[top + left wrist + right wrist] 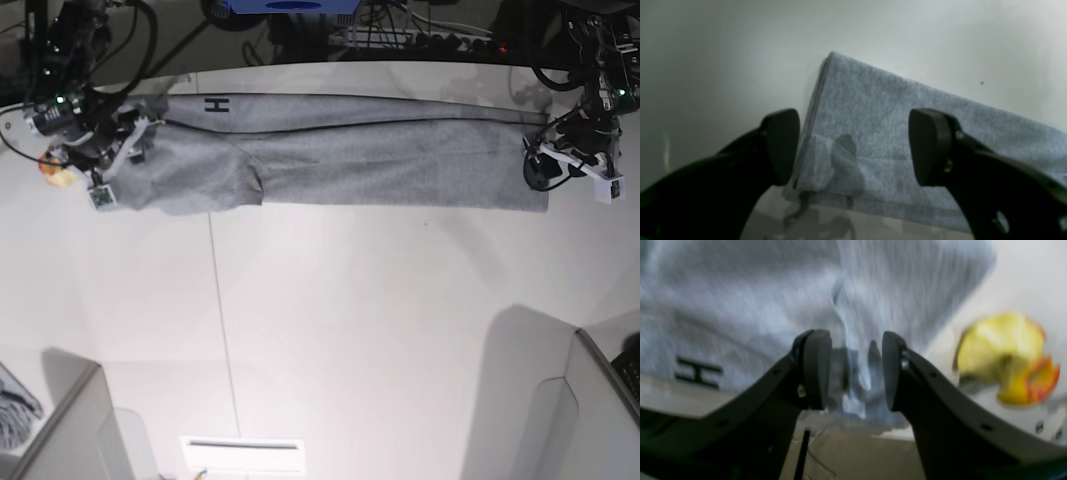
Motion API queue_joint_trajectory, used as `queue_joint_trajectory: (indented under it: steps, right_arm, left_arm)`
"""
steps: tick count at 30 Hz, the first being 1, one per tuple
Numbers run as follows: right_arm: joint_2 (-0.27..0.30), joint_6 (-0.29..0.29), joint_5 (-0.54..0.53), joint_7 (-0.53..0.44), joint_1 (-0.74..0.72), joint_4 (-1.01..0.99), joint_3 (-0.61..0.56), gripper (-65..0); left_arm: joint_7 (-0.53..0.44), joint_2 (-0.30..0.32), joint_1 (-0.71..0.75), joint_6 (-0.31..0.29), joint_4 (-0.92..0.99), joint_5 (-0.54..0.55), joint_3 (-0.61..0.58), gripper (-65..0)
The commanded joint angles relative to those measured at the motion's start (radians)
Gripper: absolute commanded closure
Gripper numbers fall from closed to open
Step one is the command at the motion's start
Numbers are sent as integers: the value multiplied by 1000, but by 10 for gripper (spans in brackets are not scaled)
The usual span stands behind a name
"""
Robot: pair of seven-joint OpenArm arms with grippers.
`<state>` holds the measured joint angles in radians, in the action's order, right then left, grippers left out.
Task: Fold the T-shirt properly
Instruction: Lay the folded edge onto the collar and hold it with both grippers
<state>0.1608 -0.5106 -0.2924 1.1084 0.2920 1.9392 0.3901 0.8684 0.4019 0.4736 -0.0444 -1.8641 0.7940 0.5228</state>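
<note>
T-shirt [350, 150]: lay in long folded band across table [350, 330] at 12 o'clock. Left fingers [853, 146] spread wide, right fingers [857, 370] apart, neither gripping. Lengthwise fold apparently finished; next, regrasping the ends for crosswise fold.

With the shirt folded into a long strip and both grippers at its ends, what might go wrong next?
1. The T-shirt lies bunched near the right gripper; another fold may lock in that wrinkle.
2. The yellow-and-red toy sits just beside that end, so cloth or gripper may knock it.
3. The left gripper stands open over stacked layers and may pinch only some of them.
</note>
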Motion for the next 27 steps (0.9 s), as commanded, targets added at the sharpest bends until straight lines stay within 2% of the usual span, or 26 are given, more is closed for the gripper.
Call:
queue_joint_trajectory:
  steps: [1, 4, 9, 15, 21, 27]
  right_arm:
    - [13, -6, -6, -9, -20, 7, 4, -249]
    - [13, -6, -6, 9, -56, 6, 4, -251]
    - [12, -10, -9, 106, -138, -36, 4, -252]
    - [-8, -13, -9, 112, -164, -129, -15, -252]
    - [-50, -13, -11, 114, -159, -129, -32, -252]
    - [-57, -13, -11, 115, -159, -129, -33, -252]
  left_arm:
    - [-19, 1, -6, 1, -21, 14, 10, -492]
    - [-19, -21, -6, 1, -21, 14, 56, -492]
    - [-19, -53, -8, -1, -21, 14, 136, -492]
    - [-19, -50, 1, -1, -16, 9, 153, -492]
    - [-19, -51, 1, -1, -16, 8, 153, -492]
    - [-19, -51, 1, -1, -15, 8, 153, -492]
